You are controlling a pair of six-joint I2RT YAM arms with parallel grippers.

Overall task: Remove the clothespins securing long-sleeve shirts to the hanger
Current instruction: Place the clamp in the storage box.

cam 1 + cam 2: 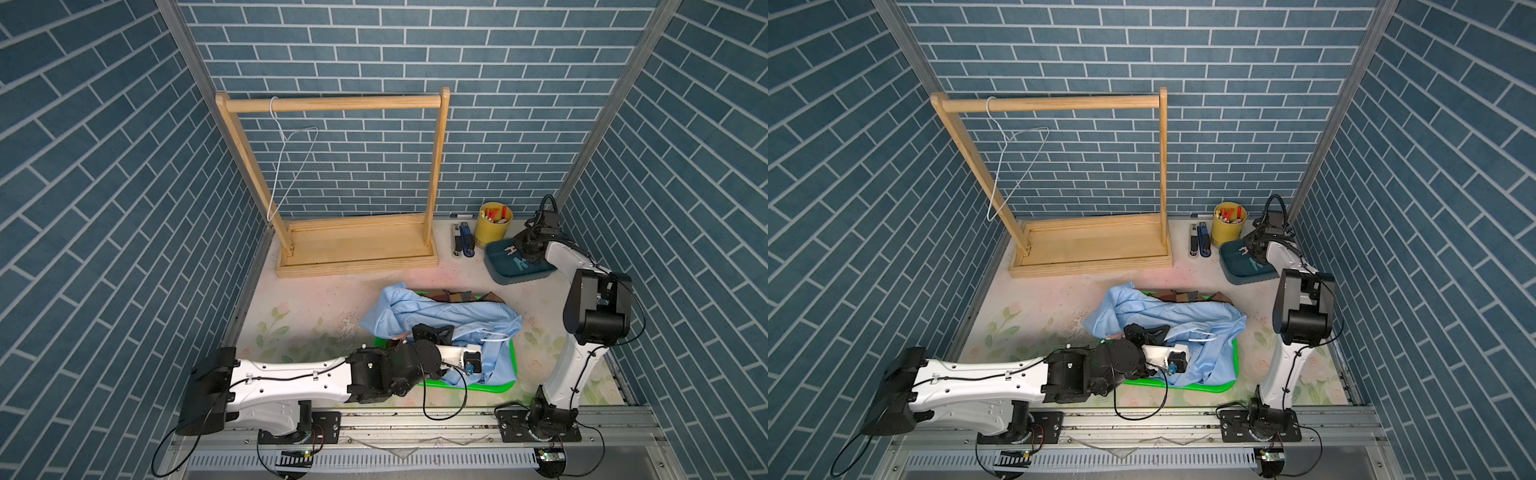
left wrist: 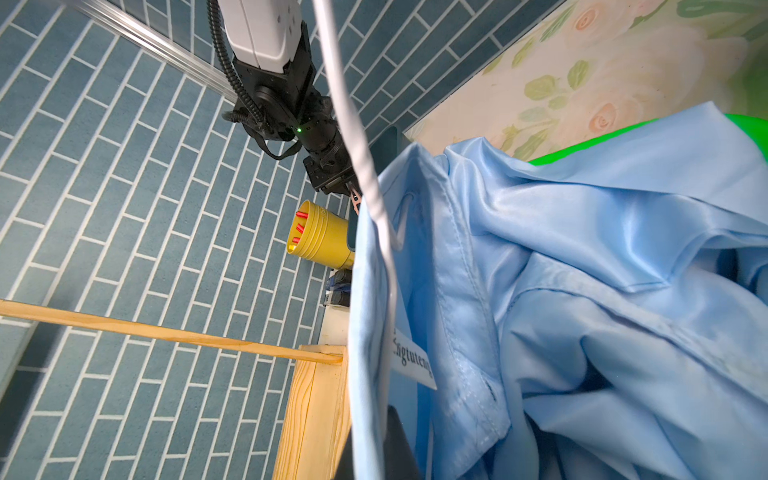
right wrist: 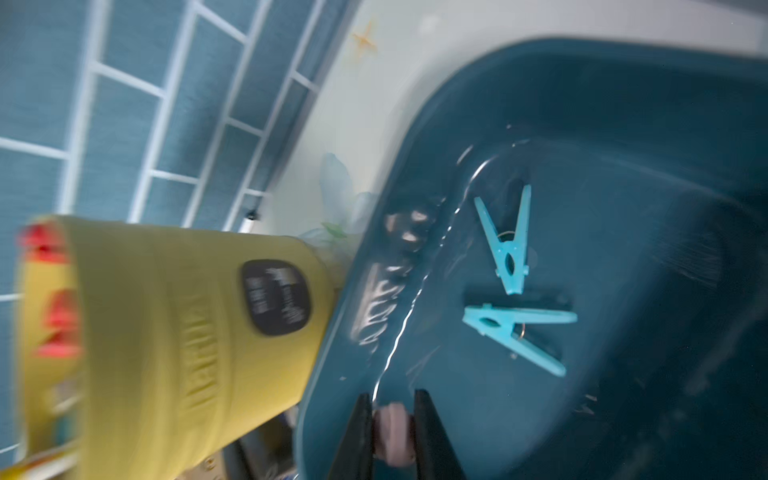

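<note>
A crumpled pale blue shirt [image 1: 457, 313] lies over a dark plaid shirt [image 1: 455, 296] on a green tray [image 1: 490, 388]. A white wire hanger [image 1: 494, 337] sticks out of the blue shirt. My left gripper [image 1: 436, 330] is sunk into that shirt and shut on its edge [image 2: 365, 374], with the hanger wire [image 2: 353, 124] running alongside. My right gripper [image 3: 392, 415] hangs over a dark blue bin [image 3: 623, 124], shut on a salmon pink clothespin [image 3: 392, 432]. Two teal clothespins [image 3: 509, 245] [image 3: 515, 332] lie in the bin.
A wooden rack [image 1: 357, 245] stands at the back with an empty white hanger [image 1: 291, 166] on its rail. A yellow cup [image 1: 492, 226] of red sticks and staplers [image 1: 463, 241] sit beside the bin [image 1: 519, 270]. Brick-patterned walls close in on three sides.
</note>
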